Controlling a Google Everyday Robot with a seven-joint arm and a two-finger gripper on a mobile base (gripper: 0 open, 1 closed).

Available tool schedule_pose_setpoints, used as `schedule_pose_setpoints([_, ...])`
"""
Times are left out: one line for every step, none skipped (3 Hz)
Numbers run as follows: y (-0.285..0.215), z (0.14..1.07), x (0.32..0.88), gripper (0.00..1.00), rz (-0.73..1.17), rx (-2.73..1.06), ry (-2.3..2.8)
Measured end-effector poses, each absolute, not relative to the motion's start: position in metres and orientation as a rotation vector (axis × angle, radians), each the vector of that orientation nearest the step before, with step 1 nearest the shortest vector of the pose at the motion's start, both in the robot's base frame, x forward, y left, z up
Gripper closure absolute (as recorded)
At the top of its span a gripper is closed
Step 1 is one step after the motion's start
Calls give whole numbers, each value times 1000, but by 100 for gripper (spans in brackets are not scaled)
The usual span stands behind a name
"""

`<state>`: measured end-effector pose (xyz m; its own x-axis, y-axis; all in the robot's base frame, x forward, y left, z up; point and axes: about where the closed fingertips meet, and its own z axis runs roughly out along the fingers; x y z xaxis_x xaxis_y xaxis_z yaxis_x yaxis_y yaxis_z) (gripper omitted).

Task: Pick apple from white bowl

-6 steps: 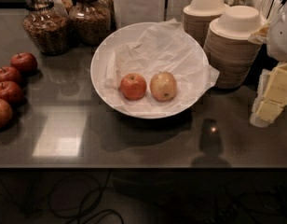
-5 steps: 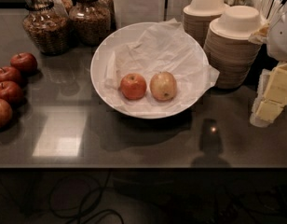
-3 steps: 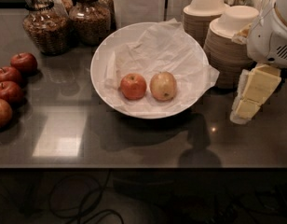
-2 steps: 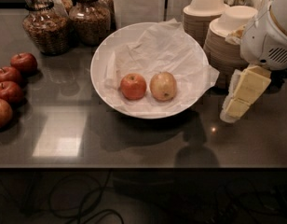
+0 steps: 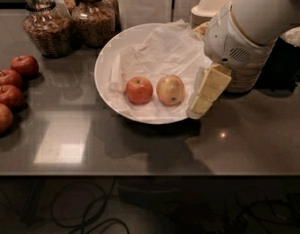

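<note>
**Clerk:** Start with the tool.

**Inspector:** The gripper [image 5: 197,108] hangs tilted over the rim of the white bowl [image 5: 103,57], on the side toward the bench's right edge. Its tip is well up, just beside the pale apple [image 5: 170,89]. It stands wide open.

**Clerk:** Hazards?

**Inspector:** Chiefly that pale apple. It lies between the gripper and the apple [image 5: 139,90], and the two fruits are just beside each other, not quite touching. A straight reach would likely close on the wrong one. It could also nudge it into the target and set both rolling on the crinkled paper [image 5: 159,48]. A low approach might catch the rim and shove the bowl toward the jars [image 5: 94,16] at the far edge.

**Clerk:** And the apple itself?

**Inspector:** It is round and red-orange with faint yellow streaking. It rests near the bowl's middle, mid-bench and nearer the far edge. The skin is smooth, so I judge it firm but apt to slip. The darker apples [image 5: 9,94] line the left edge, well apart.
</note>
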<state>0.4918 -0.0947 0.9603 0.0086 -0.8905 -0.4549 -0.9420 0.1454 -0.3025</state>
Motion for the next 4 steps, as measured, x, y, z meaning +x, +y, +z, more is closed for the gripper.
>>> schedule_pose_setpoints([-65, 952, 506, 2, 161, -1798, 1823])
schedule_pose_setpoints([-47, 940, 526, 12, 189, -1832, 1789])
schedule_pose_setpoints([-36, 929, 545, 30, 212, -1856, 1769])
schedule_pose_setpoints([-25, 921, 558, 31, 247, -1876, 1752])
